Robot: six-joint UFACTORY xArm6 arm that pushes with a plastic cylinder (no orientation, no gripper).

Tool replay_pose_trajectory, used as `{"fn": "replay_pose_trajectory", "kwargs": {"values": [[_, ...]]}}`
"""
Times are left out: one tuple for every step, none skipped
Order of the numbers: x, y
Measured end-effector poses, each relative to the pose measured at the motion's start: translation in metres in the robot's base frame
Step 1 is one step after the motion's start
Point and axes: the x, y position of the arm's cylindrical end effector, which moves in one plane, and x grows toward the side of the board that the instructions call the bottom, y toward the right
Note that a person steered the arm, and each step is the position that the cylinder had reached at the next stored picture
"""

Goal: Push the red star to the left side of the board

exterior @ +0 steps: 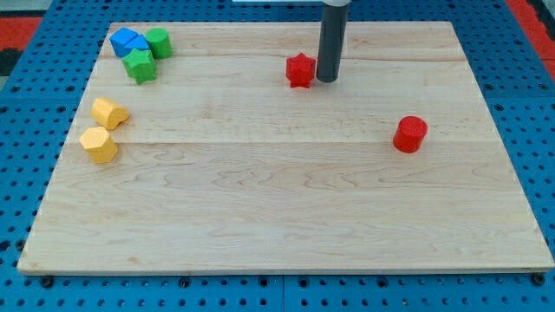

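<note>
The red star (300,70) sat near the top of the board (286,217), just a little past the middle, toward the view's right. It was far from the left edge, so the job was hardly begun, as far as the view showed. The arm had no pincer at all, only a dark rod, so nothing could open or close and nothing was held. The rod's tip (327,81) stood right beside the star, on its right side. It looked to be touching the star or very close to it, but the view could not settle which. That seemed a good spot for a push toward the left. Almost all of the way was left to go. In the upper left of the frame sat a blue block (128,42), a green round block (159,42) and a green star (140,66), all bunched together. Two yellow blocks (109,113) (99,145) lay lower down at the left. A straight push to the left might run the star close to the green star. A red round block (410,134) sat alone on the right, well apart from the tip.
</note>
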Motion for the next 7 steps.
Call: {"fn": "replay_pose_trajectory", "kwargs": {"values": [[-0.009, -0.096], [-0.016, -0.161], [-0.006, -0.155], [0.031, -0.030], [0.042, 0.118], [0.095, 0.205], [0.126, 0.134]]}}
